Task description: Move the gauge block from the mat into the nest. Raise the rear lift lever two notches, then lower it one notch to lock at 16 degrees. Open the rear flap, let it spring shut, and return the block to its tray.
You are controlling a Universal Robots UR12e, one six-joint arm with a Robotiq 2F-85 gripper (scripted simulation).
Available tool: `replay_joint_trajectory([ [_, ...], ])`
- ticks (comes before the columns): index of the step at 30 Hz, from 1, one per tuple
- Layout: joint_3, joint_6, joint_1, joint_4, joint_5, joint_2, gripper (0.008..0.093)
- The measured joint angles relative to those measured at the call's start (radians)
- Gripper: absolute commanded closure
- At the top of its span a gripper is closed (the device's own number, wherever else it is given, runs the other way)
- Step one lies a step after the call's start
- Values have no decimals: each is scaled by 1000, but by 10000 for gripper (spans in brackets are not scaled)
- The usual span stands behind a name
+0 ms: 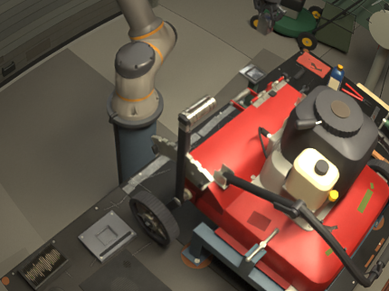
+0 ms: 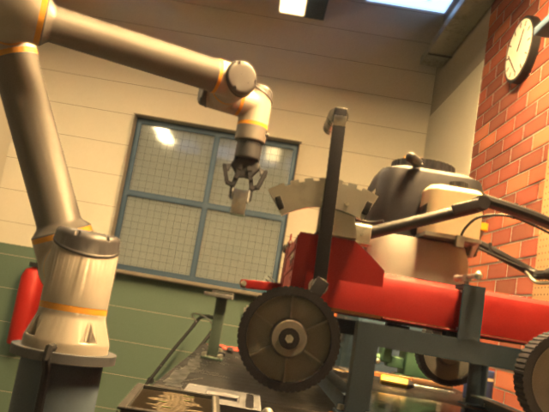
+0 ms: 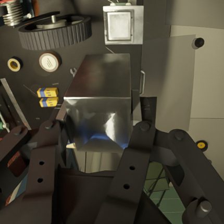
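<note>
The polished steel gauge block hangs in the air, with my gripper's two fingers clamped on its opposite sides. In the second side camera the block and gripper hang high above the far end of the bench, left of the mower's notched sector plate. The side camera shows the gripper with the block near the top edge. A square metal nest lies on the bench below and ahead. The rear lift lever stands upright by the rear wheel.
A second square tray sits at the near end of the bench beside a dark mat. The red mower with its engine and handle bar fills the right side. A toothed wheel and small parts lie below the gripper.
</note>
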Motion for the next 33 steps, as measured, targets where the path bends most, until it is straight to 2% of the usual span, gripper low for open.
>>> replay_joint_trajectory([
  [5, -41, 0, 0, 40, 0, 1, 934],
  [11, -66, 0, 0, 64, 0, 3, 934],
  [33, -69, -2, -2, 71, 0, -1, 934],
])
